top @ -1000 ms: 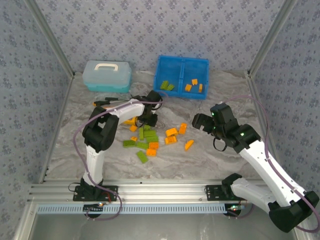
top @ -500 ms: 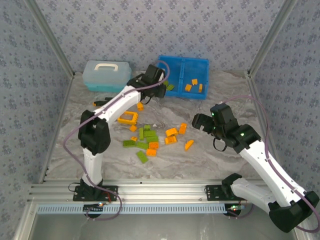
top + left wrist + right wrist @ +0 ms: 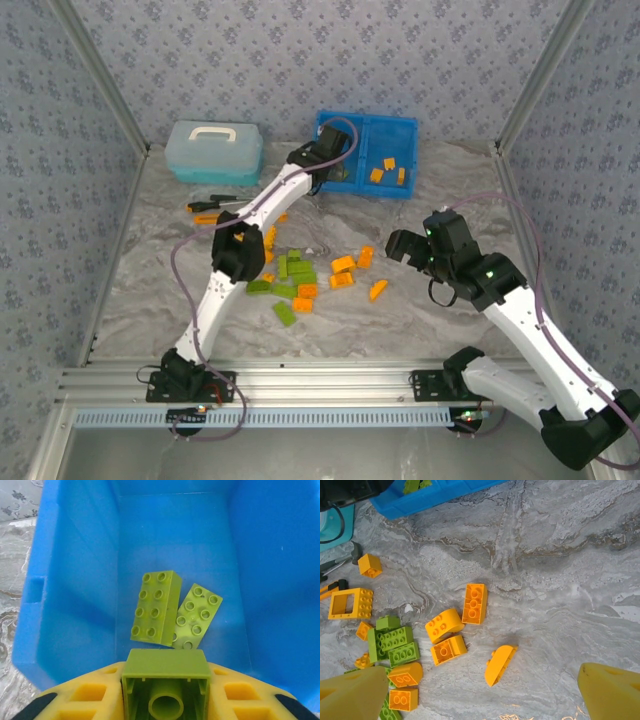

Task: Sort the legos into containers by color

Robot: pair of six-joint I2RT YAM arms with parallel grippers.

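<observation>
While squeezing one small lime green plastic brick (image 3: 165,662) in the left gripper (image 3: 165,695), hovers straight above the left half of the bright blue plastic tray (image 3: 75,590). Straight below: two more green bricks (image 3: 156,607) lying flat. Probably only needs letting go, straight down. Right gripper (image 3: 480,687) wide open, empty, well apart, over orange bricks (image 3: 474,603) on the grey table (image 3: 570,555)

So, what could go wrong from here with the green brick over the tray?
1. The left gripper holds the green brick above two green bricks lying in the left compartment of the blue tray. If dropped, it may bounce off them, perhaps out.
2. The right gripper hangs open over orange bricks lying close together. Coming down, a finger could knock neighbours aside.
</observation>
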